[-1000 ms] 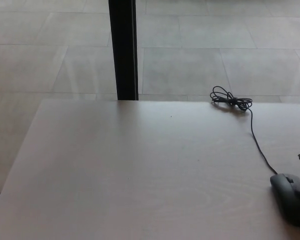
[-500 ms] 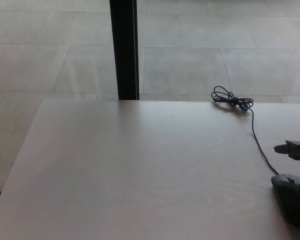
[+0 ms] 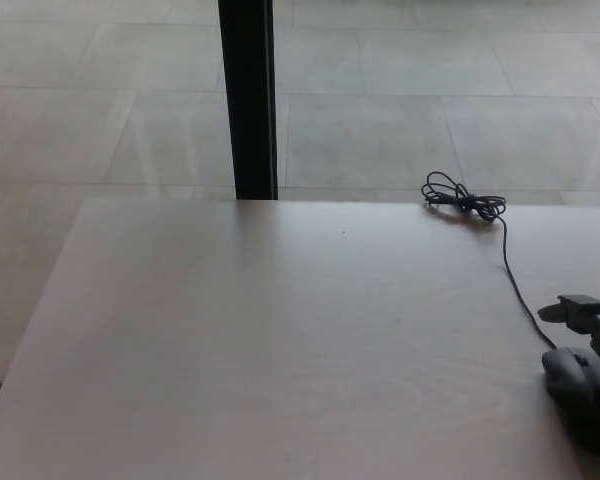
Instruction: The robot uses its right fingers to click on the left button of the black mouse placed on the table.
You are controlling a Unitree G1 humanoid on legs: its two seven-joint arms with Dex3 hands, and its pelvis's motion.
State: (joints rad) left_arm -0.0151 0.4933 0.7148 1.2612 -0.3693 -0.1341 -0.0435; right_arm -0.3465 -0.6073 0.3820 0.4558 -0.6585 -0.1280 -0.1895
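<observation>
The black mouse lies on the pale wooden table at the lower right, partly cut off by the picture's edge. Its thin black cable runs away from it to a coiled bundle near the table's far edge. My right hand reaches in from the right edge, just above the mouse's front end. Only a small dark part of the hand shows, and whether it touches the mouse is unclear. My left hand is out of the picture.
A black vertical post stands behind the table's far edge. Grey floor tiles lie beyond. The table's left edge runs diagonally at the picture's left.
My right hand has come in from the right edge and dropped lower, closer over the mouse's front. The mouse and cable have stayed in place.
</observation>
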